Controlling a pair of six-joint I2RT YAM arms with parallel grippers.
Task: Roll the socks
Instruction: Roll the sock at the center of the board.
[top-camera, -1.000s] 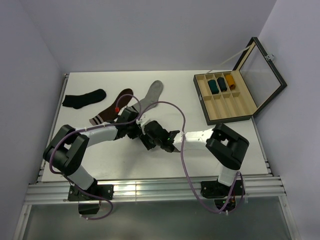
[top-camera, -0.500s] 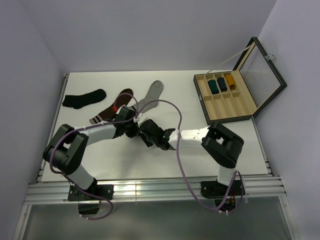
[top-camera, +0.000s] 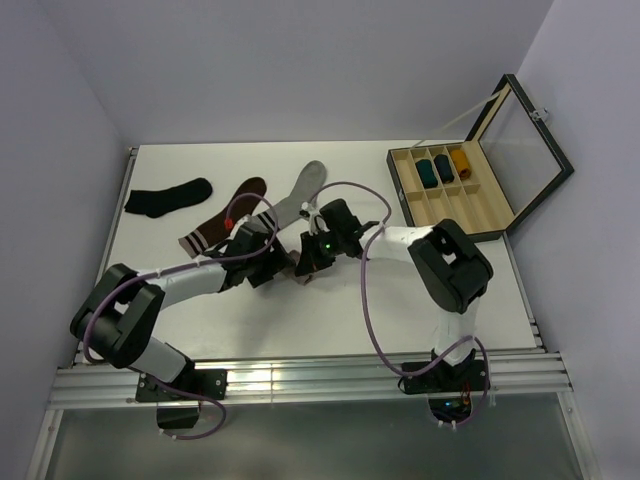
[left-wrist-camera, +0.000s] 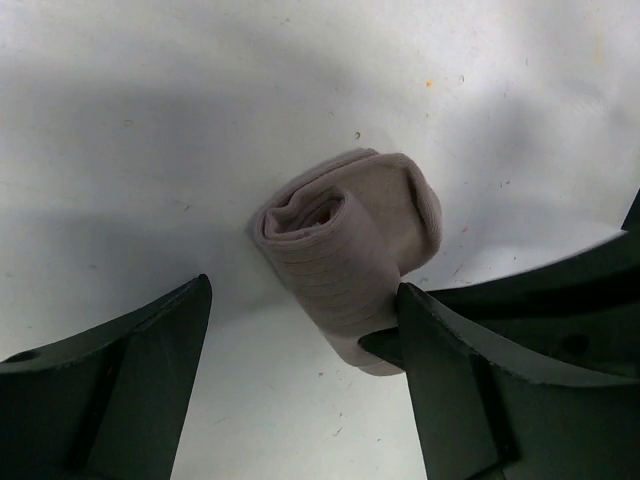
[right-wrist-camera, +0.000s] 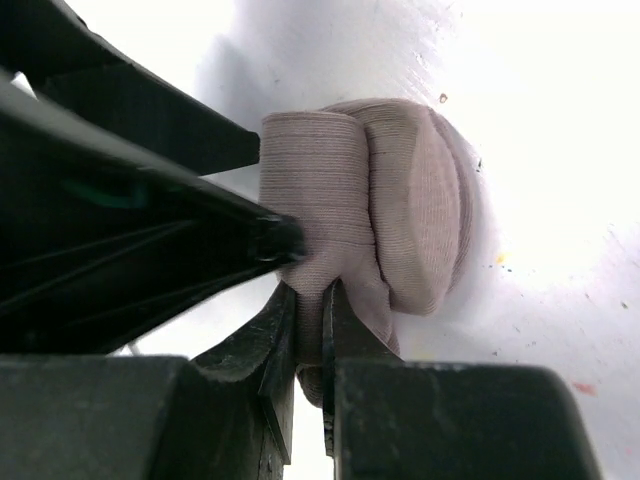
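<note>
One sock is still being made up: the dusty pink ankle sock (left-wrist-camera: 345, 250) sits as a tight ribbed roll on the white bench (left-wrist-camera: 150, 120), about mid-bench, between the tips of my two arms. My left tool (left-wrist-camera: 300, 295) stands spread wide, one finger against the roll's side and the other well clear, so it grips nothing. I read it as a fence that stops the roll from tipping or wandering. My right tool (right-wrist-camera: 308, 300) is pressed almost together on a fold of fabric at the roll's near edge, pinching that loose end. I judge this is either to keep the roll from springing open or to tuck the end in.

Further out, the light grey ankle sock (top-camera: 305, 185) lies flat and not yet rolled, close enough to be taken next. Left of it lie a dark brown sock with a pale striped cuff (top-camera: 225, 215) and a plain black sock (top-camera: 165, 197), both flat. At the far right, an open wooden compartment box (top-camera: 475, 205) holds three rolled socks at its far end, presumably where finished rolls go.
</note>
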